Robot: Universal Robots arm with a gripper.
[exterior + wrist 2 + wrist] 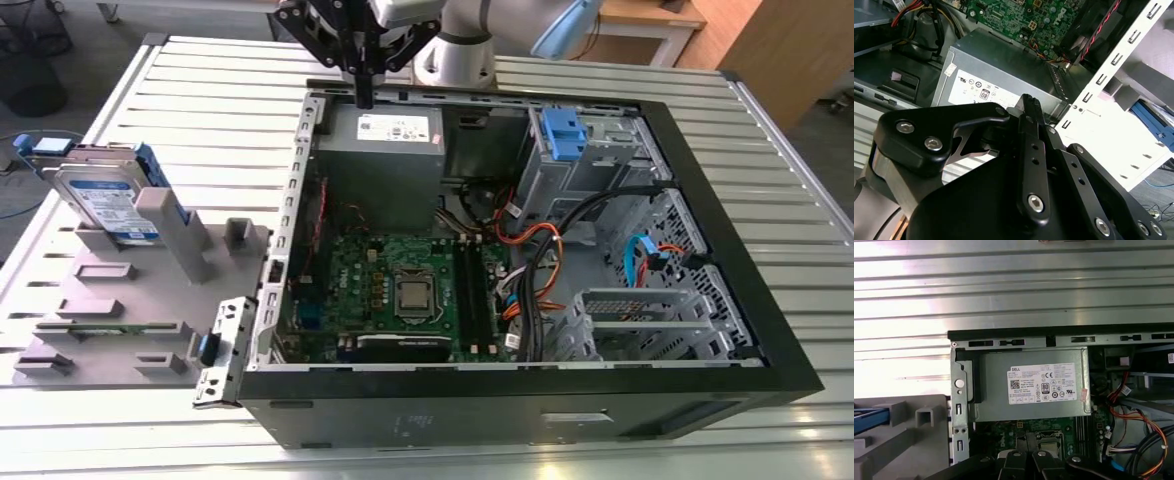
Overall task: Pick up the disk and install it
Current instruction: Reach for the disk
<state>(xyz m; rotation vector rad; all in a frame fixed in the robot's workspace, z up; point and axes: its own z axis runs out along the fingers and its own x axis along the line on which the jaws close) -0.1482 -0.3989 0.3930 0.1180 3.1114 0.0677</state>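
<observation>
Downward, fingers [363, 85] over grey box [384, 140].

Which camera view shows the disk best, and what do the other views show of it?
The exterior view: the disk stands upright in the grey holder at the exterior view's left, with its label and blue rail visible. Both wrist views catch just a blue strip, apparently its rail, beside the holder.
</observation>
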